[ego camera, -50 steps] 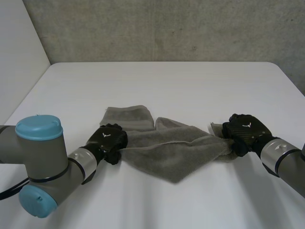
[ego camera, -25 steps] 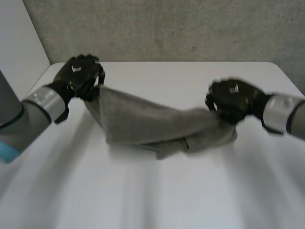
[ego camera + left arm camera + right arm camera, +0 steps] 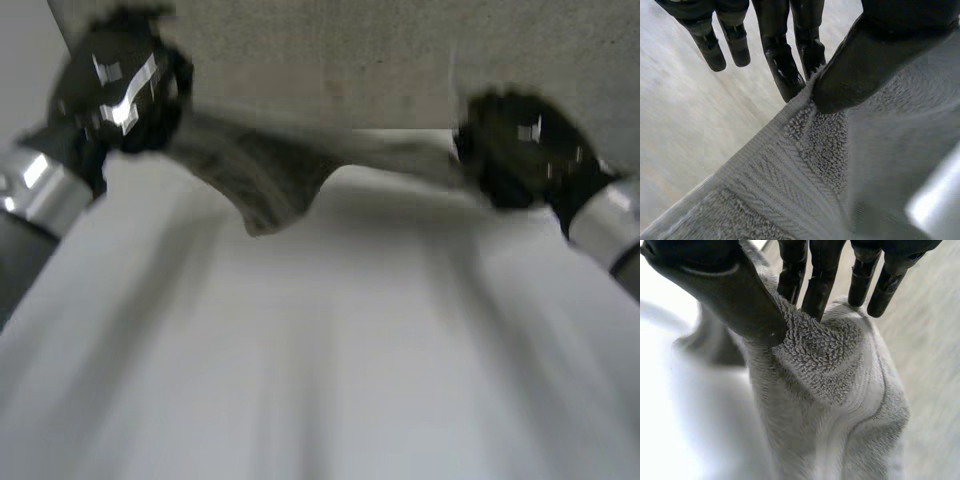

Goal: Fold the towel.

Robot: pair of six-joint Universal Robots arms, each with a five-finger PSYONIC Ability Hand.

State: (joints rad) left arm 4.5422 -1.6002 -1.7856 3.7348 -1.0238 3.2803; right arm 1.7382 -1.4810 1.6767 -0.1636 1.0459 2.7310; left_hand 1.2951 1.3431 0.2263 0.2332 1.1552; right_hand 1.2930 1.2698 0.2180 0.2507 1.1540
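While it hangs stretched between both hands, the towel (image 3: 270,175) is held up over the table (image 3: 320,360). In the head view it spans from ten o'clock to two o'clock, and its deepest sag is nearer the ten o'clock end. It is grey terry, woven flat along the edge.

The left hand (image 3: 115,90), at ten o'clock, pinches that edge between its thumb and two straight fingers, with the other fingers spread clear of the cloth. The right hand (image 3: 520,145), at two o'clock, nips a bunched corner between its thumb and straight fingers, and the cloth falls away beneath it in folds. The white table lies below, with a rough grey wall (image 3: 330,60) at twelve o'clock behind.
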